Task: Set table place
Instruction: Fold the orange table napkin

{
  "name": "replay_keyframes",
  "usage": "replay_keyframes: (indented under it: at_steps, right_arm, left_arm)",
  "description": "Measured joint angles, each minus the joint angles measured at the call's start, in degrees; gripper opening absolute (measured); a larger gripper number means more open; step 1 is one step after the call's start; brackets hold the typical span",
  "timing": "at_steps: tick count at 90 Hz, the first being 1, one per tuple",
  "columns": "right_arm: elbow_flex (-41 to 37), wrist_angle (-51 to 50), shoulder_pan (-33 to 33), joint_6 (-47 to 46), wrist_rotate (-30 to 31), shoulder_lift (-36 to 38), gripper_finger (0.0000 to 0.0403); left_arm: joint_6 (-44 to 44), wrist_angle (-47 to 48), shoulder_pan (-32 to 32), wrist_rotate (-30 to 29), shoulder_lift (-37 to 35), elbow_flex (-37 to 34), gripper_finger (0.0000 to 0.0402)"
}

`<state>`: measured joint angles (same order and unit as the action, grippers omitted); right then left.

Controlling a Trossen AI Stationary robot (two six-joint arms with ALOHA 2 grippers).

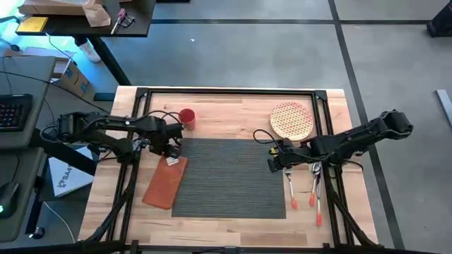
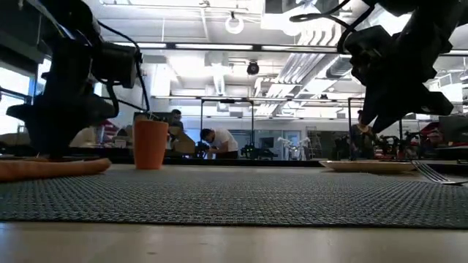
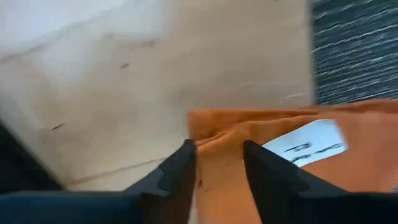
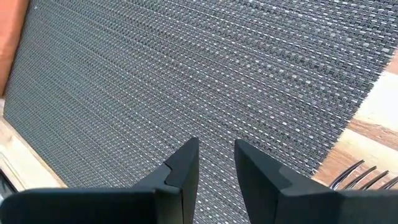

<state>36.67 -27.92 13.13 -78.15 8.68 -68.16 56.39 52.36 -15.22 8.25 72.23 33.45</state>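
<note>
**Placemat centred, both arms at its far corners**

Light butcher-block tabletop [image 1: 233, 109] with a black metal frame carries one large dark grey ribbed rectangular placemat [image 1: 229, 176], lying flat in the middle. One rust-orange cloth napkin [image 1: 164, 182] lies tilted over the placemat's left edge; a white label [image 3: 306, 144] on it bears dark handwriting that cannot be read. One orange-red cup [image 1: 186, 117] stands upright on the wood beyond the placemat's far left corner; its contents cannot be seen. One round patterned plate [image 1: 292, 120] sits past the far right corner with nothing visible on it. Three orange-handled utensils [image 1: 312, 192] lie on the bare wood just right of the placemat, one of them a fork [image 4: 354, 175].

Left gripper [image 3: 217, 155] sits at the napkin's far end, fingers narrowly apart with an edge of the cloth between them. Right gripper [image 4: 216, 155] hovers over the placemat's far right corner, fingers narrowly apart, holding nothing.
</note>
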Motion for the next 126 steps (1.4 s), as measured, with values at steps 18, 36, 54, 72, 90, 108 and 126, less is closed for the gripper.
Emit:
replay_keyframes:
  at_steps: [18, 36, 54, 72, 90, 108, 126]
  right_arm:
    - [0.00, 0.00, 0.00, 0.00, 0.29, 0.00, 0.0087]
    - [0.00, 0.00, 0.00, 0.03, -0.36, 0.00, 0.0087]
    - [0.00, -0.01, -0.02, 0.17, -0.35, 0.35, 0.0087]
    - [0.00, -0.12, 0.00, 1.35, -0.18, 0.76, 0.0087]
    - [0.00, -0.29, -0.02, 2.16, -0.97, 0.76, 0.0087]
    - [0.07, -0.86, -0.01, 2.86, -3.76, 2.03, 0.0087]
    - [3.84, 1.10, -1.35, 16.11, -6.69, 2.87, 0.0087]
  left_arm:
    - [-4.68, 5.08, 0.66, 3.26, -0.02, 3.61, 0.0006]
    - [-13.26, 19.83, 4.92, 10.91, -1.27, 23.70, 0.0001]
    - [-9.26, 6.55, 6.18, 12.03, 0.23, 53.42, 0.0000]
    - [-17.07, -9.01, 9.64, 9.31, 6.92, 72.77, 0.0000]
    - [-28.25, 4.42, 18.97, 5.45, 15.19, 71.35, 0.0000]
    - [-29.42, 2.13, 21.65, 9.58, 19.81, 70.55, 0.0000]
    - [-33.88, 12.31, 22.99, 12.94, 21.91, 70.41, 0.0000]
